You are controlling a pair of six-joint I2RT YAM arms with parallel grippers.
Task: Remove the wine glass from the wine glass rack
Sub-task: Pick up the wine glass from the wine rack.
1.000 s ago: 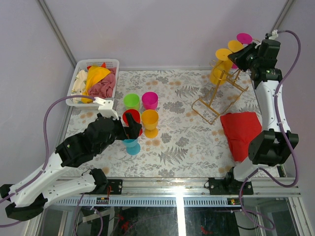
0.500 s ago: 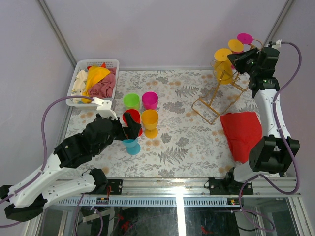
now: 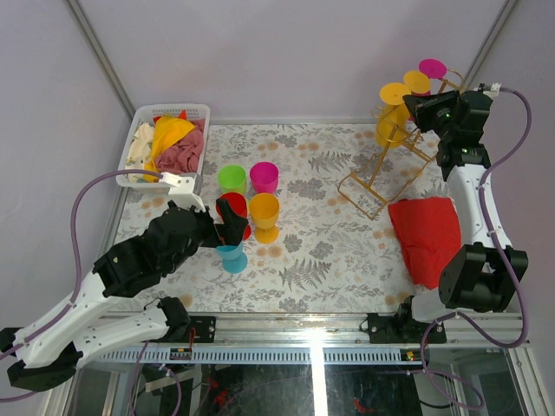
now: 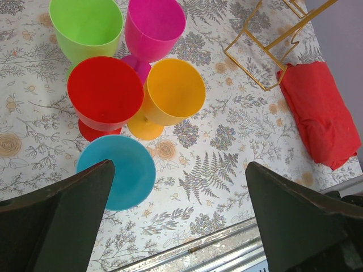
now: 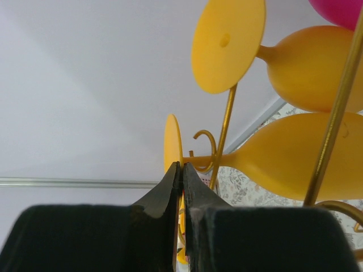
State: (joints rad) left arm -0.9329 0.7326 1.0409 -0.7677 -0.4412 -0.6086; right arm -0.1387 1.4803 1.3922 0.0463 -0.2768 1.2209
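White slatted basket [image 3: 143,121] at the far left corner holds crumpled cloths [image 3: 173,147] (yellow, mauve, cream). Five empty goblets [image 4: 173,90] stand clustered under the left gripper [image 4: 178,170], whose fingers are spread wide; one finger hides part of the blue goblet. At the far right, the wine glass [image 5: 283,153], a yellow one, hangs on the wine glass rack [image 3: 375,173]. The right gripper [image 5: 180,167] has its fingers pressed together at the glass's foot. Whether they nip it I cannot tell.
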